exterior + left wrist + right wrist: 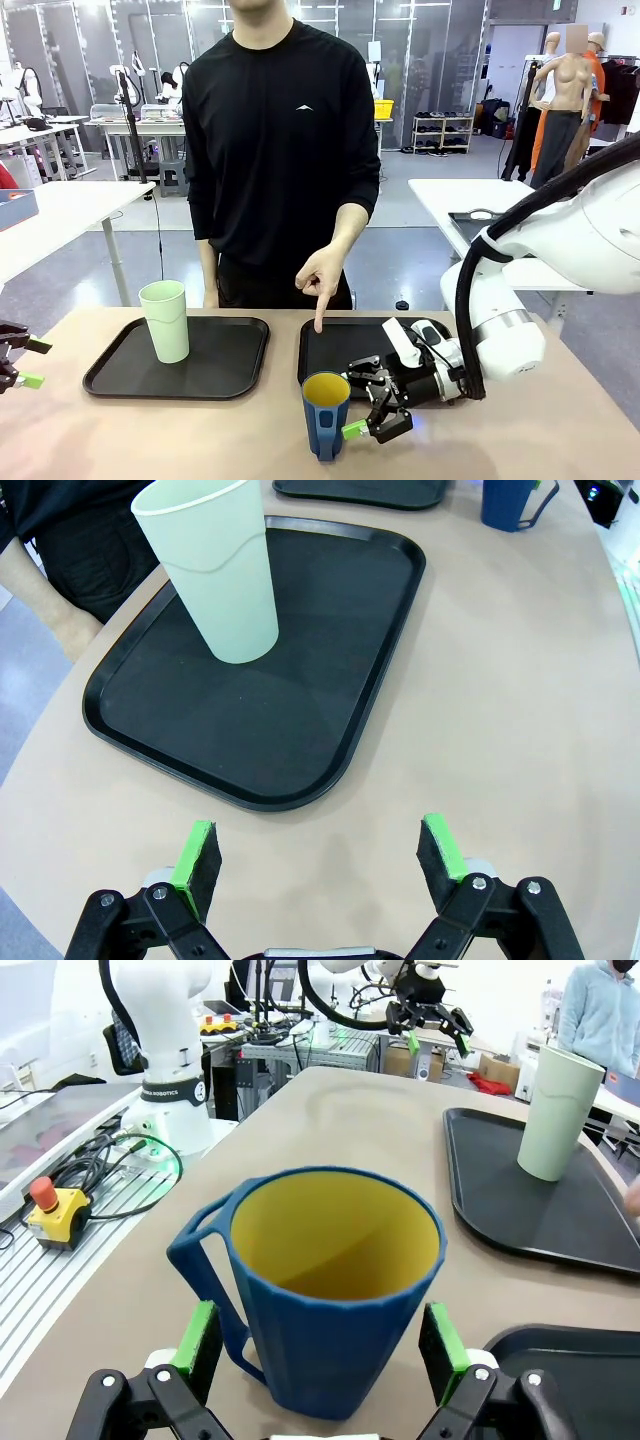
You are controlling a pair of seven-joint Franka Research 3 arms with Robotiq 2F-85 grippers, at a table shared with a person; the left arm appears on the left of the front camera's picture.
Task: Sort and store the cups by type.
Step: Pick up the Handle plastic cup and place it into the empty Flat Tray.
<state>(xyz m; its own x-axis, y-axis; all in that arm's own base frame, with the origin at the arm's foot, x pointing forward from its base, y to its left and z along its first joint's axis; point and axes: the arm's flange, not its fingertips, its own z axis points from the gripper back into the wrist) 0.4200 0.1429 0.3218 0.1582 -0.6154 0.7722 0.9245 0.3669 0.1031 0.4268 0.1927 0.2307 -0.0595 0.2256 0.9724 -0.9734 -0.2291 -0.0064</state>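
A tall pale mint-green tumbler (165, 320) (215, 570) (558, 1110) stands upright on the left black tray (110, 375). The dark blue mug with a yellow inside (326, 413) (330, 1290) stands on the table in front of the right black tray (340, 345). My right gripper (357, 402) (320, 1345) is open, and the mug stands just ahead of its green pads (200, 1335). My left gripper (28, 363) (320, 855) hangs open over bare table to the left of the left tray, holding nothing. The person's hand (322, 282) points a finger down at the right tray.
The person stands at the far side of the table, between the two trays. In the left wrist view the left tray (300, 730) lies just ahead of the fingers. Bare table lies between the trays and the near edge.
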